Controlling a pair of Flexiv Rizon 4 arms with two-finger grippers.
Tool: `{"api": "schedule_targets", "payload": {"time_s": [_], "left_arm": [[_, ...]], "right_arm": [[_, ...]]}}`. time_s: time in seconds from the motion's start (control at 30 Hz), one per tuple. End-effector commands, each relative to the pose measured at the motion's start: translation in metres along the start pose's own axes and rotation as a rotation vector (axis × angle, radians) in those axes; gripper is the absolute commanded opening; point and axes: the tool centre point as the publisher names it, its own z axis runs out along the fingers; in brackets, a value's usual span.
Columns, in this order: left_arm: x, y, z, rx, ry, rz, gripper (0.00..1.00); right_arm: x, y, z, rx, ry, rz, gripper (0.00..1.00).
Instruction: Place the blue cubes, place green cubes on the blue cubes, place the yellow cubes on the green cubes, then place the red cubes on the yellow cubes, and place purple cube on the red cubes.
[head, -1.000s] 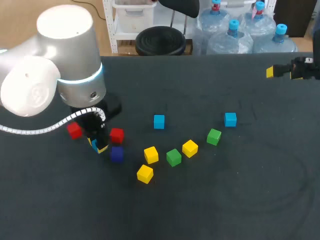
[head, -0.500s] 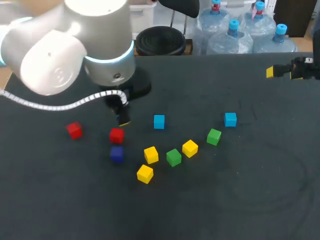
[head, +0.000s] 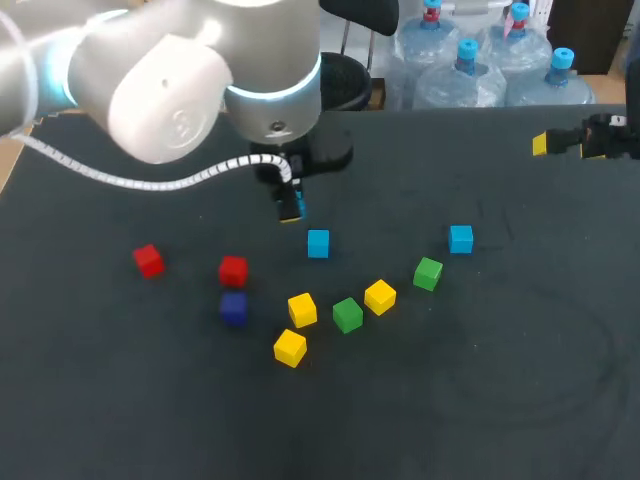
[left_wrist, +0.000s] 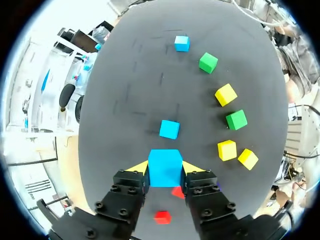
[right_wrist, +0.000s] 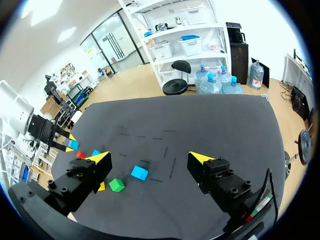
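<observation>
One blue cube (left_wrist: 165, 167) clamped between left fingers (left_wrist: 139, 167), above table (head: 500, 380); right fingers (right_wrist: 200, 158) spread wide, empty.

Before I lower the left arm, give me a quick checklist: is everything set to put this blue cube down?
1. Left fingers clamp the held blue cube from both sides: ok.
2. Held cube square in the grip: ok.
3. Bare table around the blue cube ahead for a set-down: ok.
4. Right gripper open, well away from the cubes: ok.
5. Clearance under the held cube: ok.
</observation>
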Motion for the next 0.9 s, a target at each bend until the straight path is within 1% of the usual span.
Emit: {"api": "schedule_targets", "payload": {"time_s": [0.03,0.4,0.43,0.5,0.57,0.63,0.7,0.77,0.9], "left_arm": [[-0.008,0.005,0.000,0.008,0.027,0.002,0.00],[-0.008,0.005,0.000,0.008,0.027,0.002,0.00],[-0.016,0.009,0.002,0.011,-0.004,0.053,0.00],[-0.038,0.013,0.007,0.037,0.009,0.149,0.00],[-0.056,0.014,0.013,0.061,-0.004,0.206,0.00],[-0.070,0.012,0.019,0.078,-0.023,0.242,0.00],[-0.081,0.008,0.024,0.099,-0.020,0.268,0.00],[-0.087,0.003,0.028,0.114,-0.033,0.281,0.00],[-0.097,-0.004,0.032,0.155,-0.033,0.287,0.00]], "right_arm": [[0.000,-0.001,0.001,-0.003,0.001,-0.001,1.00],[0.000,-0.001,0.001,-0.003,0.001,-0.001,1.00],[0.000,-0.001,0.001,-0.003,0.001,-0.001,1.00],[0.000,-0.001,0.001,-0.003,0.001,-0.001,1.00],[0.000,-0.001,0.001,-0.003,0.001,-0.001,1.00],[0.000,-0.001,0.001,-0.003,0.001,-0.001,1.00],[0.000,-0.001,0.001,-0.003,0.001,-0.001,1.00],[0.000,-0.001,0.001,-0.003,0.001,-0.001,1.00],[0.000,-0.001,0.001,-0.003,0.001,-0.001,1.00]]}}
